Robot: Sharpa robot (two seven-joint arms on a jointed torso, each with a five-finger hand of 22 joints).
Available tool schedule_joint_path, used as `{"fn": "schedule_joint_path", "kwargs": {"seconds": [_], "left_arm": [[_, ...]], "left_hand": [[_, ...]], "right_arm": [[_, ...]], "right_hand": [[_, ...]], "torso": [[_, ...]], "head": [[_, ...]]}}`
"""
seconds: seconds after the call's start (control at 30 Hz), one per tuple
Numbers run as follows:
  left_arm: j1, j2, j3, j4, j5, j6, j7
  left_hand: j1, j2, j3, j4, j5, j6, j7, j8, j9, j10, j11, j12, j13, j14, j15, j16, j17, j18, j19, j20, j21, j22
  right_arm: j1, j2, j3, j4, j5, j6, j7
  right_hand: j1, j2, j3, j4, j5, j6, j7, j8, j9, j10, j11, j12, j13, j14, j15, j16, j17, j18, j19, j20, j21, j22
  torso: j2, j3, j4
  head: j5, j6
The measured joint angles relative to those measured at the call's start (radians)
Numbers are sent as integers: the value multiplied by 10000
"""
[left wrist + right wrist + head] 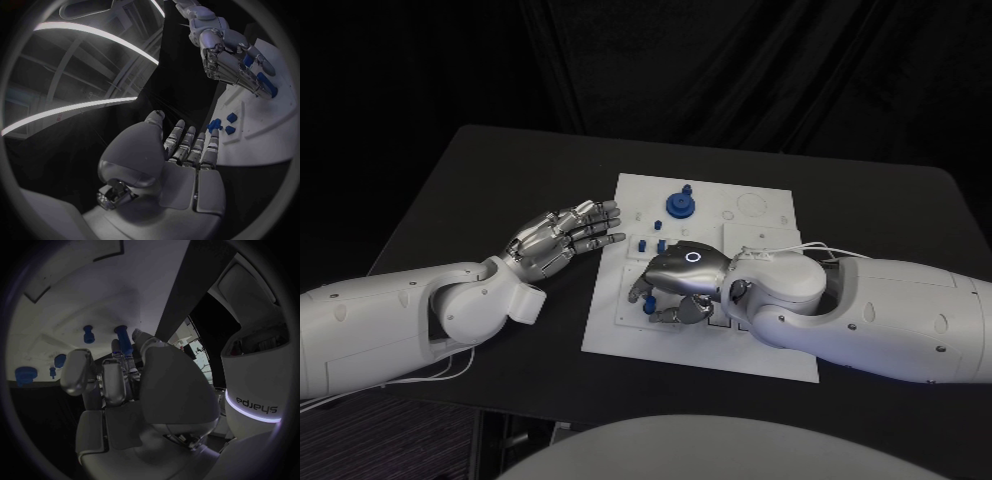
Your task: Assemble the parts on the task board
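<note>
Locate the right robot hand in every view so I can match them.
Head view: right robot hand on the task board's near half.
Left wrist view: right robot hand over the board, beyond the left robot hand.
Right wrist view: right robot hand mid-circle.
Shared landmark: task board.

The table (488,190) is being viewed from above by the head camera. The task board (733,350), shared by all views, is being seen closely from behind each wrist.

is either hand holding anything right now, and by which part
The left hand holds nothing, fingers spread. The right hand touches a small blue peg-shaped part with its fingers; whether it grips it cannot be told.
</note>
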Motion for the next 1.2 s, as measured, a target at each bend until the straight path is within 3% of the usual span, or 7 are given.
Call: {"fn": "schedule_joint_path", "kwargs": {"seconds": [0.13, 0.37, 0.63, 0.77, 0.97, 1.1, 1.2], "left_arm": [[-8, -3, 0, -2, 2, 0, -9], [-17, -100, -3, 64, 29, -18, -16], [-21, -126, -2, 178, 9, -82, 302], [-22, -131, 0, 243, -216, -242, 596], [-22, -163, 1, 268, -765, -653, 793], [-22, -165, 0, 267, -1337, -1056, 866], [-23, -165, -3, 267, -1745, -1365, 898]], "left_hand": [[0, 0, 0, 0, 0, 0, 0, 0, 0, 0, 0, 0, 0, 0, 0, 0, 0, 0, 0, 0, 0, 2], [0, 0, 29, -29, 0, 0, 0, 39, 9, 42, 42, 106, 4, 22, 22, 71, 0, 0, 0, 0, 53, 38], [0, 0, 157, -162, 149, 280, 16, 178, 56, 248, 35, 274, 25, 78, 4, 194, 16, 0, 134, -22, 158, 183], [0, 0, 124, -209, 156, 341, 17, 212, 61, 322, -37, 314, 25, -144, -218, -91, -27, 1, -18, -197, 126, 64], [-107, -107, -7, -138, 156, 257, 21, 211, 16, 35, -323, 239, -1, -550, -622, -670, -96, 1, -831, -721, -265, -507], [-107, -107, -69, -142, 151, -116, -24, 121, -30, -367, -645, -81, -49, -833, -909, -1136, -166, 1, -1064, -1103, -374, -743], [-107, -106, -212, -39, -12, -880, -297, -147, -120, -1150, -1185, -633, -131, -1006, -1356, -1612, -229, 0, -1236, -1380, -453, -913]], "right_arm": [[0, -40, 2, -20, 19, 16, -4], [56, -676, 23, 318, 190, -164, -23], [998, -2138, 98, 1137, 1676, -842, -21], [1467, -3289, 84, 1602, 3318, -1320, 6], [1630, -4456, 2, 1926, 4966, -1701, -10], [1534, -5059, -12, 2010, 5579, -1827, -172], [1277, -5387, -20, 2048, 5783, -1851, -494]], "right_hand": [[1, -1, -825, 183, -262, -434, -168, 0, -201, -738, 80, -11, 57, -95, 95, -145, -226, 160, -193, 86, -547, -1], [73, -73, -1416, 559, -342, -471, -206, 39, -309, -1517, 154, 216, 164, -319, -59, -319, -479, 157, -380, 8, -1010, -1], [708, 302, -1191, 421, 241, 243, 289, 377, -268, -1289, 103, 1194, 495, -375, 69, -285, -435, 155, -387, 71, -1075, -1], [934, 417, -1038, 269, 1292, 1000, 520, 737, -160, -611, -216, 3169, 1518, -274, -132, -23, -181, 154, -292, -24, -790, -2], [641, 621, -1312, 400, 566, 1633, 310, 1597, 177, -1516, -673, 8014, 4734, -249, -390, -18, -173, 154, -197, -356, -765, -2], [131, 779, -1499, 505, 316, 1735, 103, 2262, 536, 465, -851, 10909, 8157, -299, -619, -185, -410, 153, -254, -496, -965, -3], [-864, 901, -1772, 508, 316, 1566, -66, 3025, 1027, 3075, -1042, 12867, 11326, -52, -788, 77, -25, 153, 8, -654, -539, -3]], "torso": [[0, -1, 0], [0, 0, -3], [-12, 6, -16], [-19, 5, -30], [-11, -7, 12], [0, -28, 45], [7, -37, 28]], "head": [[1, 0], [-1, 0], [-105, 0], [-224, 0], [-527, 0], [-839, 0], [-962, 0]]}}
